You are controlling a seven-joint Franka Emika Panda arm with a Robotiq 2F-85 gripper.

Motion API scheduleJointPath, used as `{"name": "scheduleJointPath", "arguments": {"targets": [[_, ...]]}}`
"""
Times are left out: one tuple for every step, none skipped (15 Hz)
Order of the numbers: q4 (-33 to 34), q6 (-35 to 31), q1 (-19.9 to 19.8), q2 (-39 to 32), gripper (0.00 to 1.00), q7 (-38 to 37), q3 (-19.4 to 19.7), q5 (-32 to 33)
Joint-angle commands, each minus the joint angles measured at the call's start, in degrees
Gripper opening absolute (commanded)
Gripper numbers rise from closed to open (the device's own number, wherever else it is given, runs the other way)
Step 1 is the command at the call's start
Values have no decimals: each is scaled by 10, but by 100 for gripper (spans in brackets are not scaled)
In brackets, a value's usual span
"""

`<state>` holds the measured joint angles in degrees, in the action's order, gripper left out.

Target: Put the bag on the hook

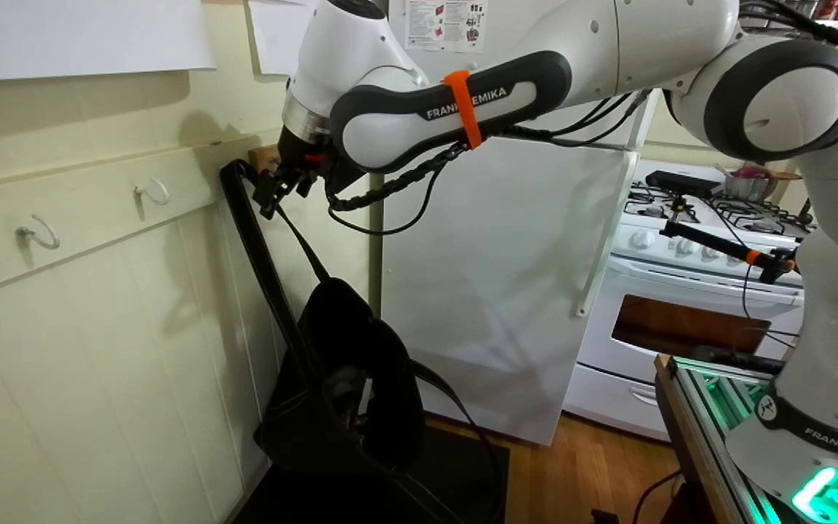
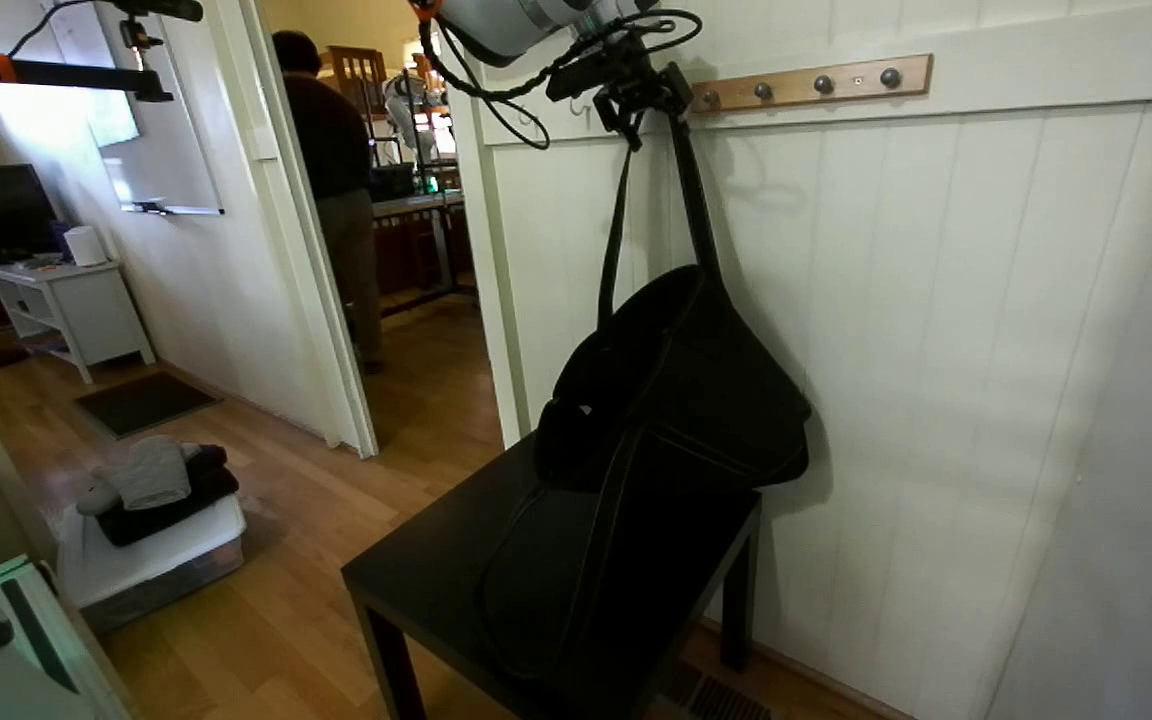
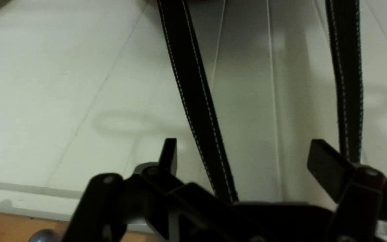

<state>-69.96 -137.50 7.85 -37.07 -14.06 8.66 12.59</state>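
The black bag (image 1: 302,418) (image 2: 726,410) hangs open-mouthed beside the wall, one of its long handles (image 1: 262,255) (image 2: 693,200) rising to the wall rail. Its other handle (image 2: 601,540) droops onto the black table. My gripper (image 1: 284,193) (image 2: 651,110) is up at that rail, at the top of the raised handle. In the wrist view the gripper (image 3: 244,143) is wide open. One strap (image 3: 197,94) runs through the gap, clear of both fingertips; another strap (image 3: 346,84) passes behind the right-hand finger. The hook is hidden behind strap and gripper, so whether the handle rests on it I cannot tell.
Beside my gripper is a light wooden strip (image 2: 826,83) with several round knobs. Two similar hooks, a nearer hook (image 1: 152,191) and a farther hook (image 1: 39,233), jut from the rail (image 1: 92,207). A black table (image 2: 436,575) stands below, a fridge (image 1: 492,291) alongside.
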Motion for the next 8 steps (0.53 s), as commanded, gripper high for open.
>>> {"name": "scheduleJointPath", "arguments": {"targets": [[-106, -1, -8, 70, 100, 15, -22, -8], [-131, -3, -8, 86, 100, 15, -24, -6], [-153, -8, -10, 99, 100, 16, -27, -8], [-176, -10, -9, 115, 100, 14, -27, -4], [-204, -16, -9, 133, 100, 14, -28, -1], [-226, -18, -10, 148, 100, 14, -29, 0], [-250, -21, -9, 165, 100, 14, -29, 3], [-274, -26, -11, 181, 100, 14, -30, 4]]}}
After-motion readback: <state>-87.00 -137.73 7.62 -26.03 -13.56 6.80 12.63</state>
